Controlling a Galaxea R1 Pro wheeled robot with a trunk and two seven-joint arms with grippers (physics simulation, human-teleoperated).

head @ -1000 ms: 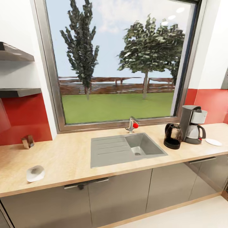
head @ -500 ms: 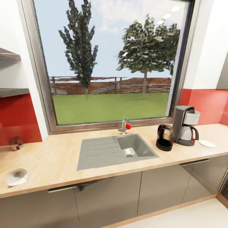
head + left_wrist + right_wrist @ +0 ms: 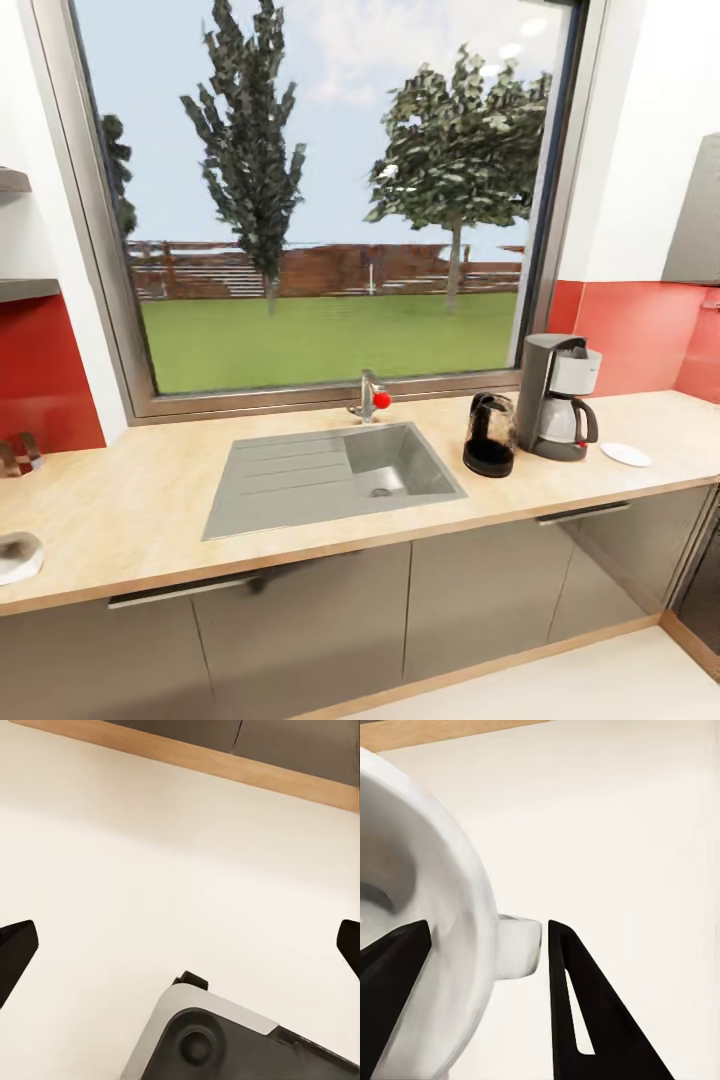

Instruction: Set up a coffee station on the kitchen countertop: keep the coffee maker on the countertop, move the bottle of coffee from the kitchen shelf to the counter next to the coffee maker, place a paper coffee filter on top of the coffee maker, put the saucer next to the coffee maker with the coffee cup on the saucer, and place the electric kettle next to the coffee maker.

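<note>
Wood-grain kitchen countertop (image 3: 300, 520) holds the coffee maker (image 3: 555, 398), electric kettle (image 3: 490, 435) and saucer (image 3: 626, 454). Right gripper (image 3: 487, 945) clamps the coffee cup (image 3: 427, 915); left gripper (image 3: 180, 945) gapes wide.

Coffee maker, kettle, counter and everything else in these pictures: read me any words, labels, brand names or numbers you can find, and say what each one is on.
None can be read.
Coffee maker: no lettering, just a small red switch.
Electric kettle: plain.
Saucer: plain white.
Coffee cup in the right hand: plain white, no print.
</note>
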